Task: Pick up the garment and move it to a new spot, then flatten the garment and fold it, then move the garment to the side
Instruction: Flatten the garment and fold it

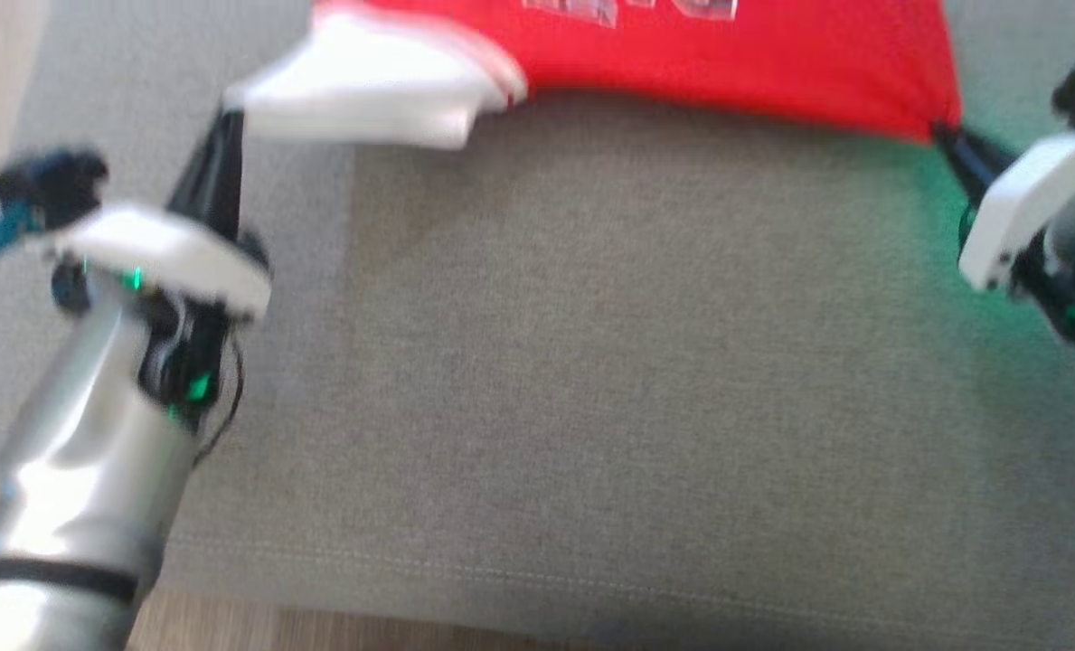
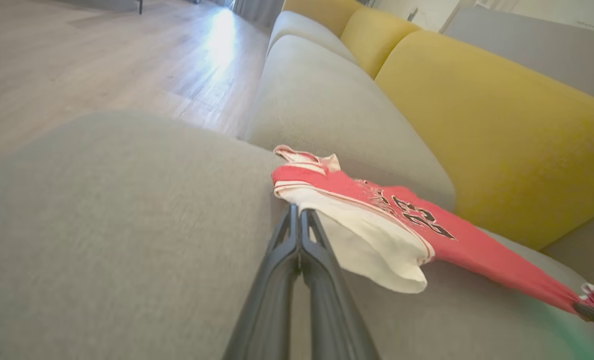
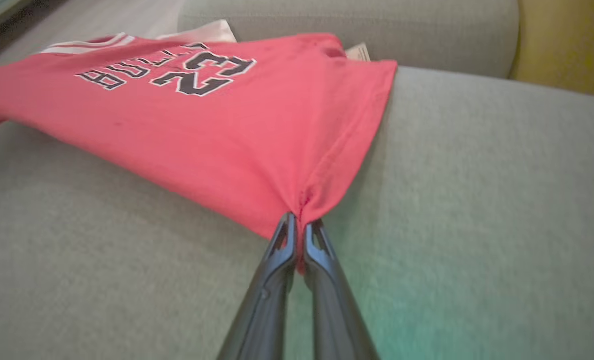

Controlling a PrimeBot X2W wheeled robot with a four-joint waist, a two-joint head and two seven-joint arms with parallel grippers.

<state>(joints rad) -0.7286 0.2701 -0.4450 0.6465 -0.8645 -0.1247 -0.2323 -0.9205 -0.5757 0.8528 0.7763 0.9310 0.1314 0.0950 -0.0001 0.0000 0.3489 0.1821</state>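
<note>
Red jersey (image 1: pixel 727 63), white-lined and numbered 23, stretched taut at your twelve o'clock; your left gripper (image 1: pixel 230 122) pinched its white edge, your right gripper (image 1: pixel 944 136) clamped a red corner.

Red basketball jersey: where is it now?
The red basketball jersey stretches across the top of the head view over the grey fabric sofa cushion, held by the left gripper and the right gripper.

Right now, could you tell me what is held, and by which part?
The red jersey: left gripper pinches its white edge, right gripper its bunched red corner.
</note>
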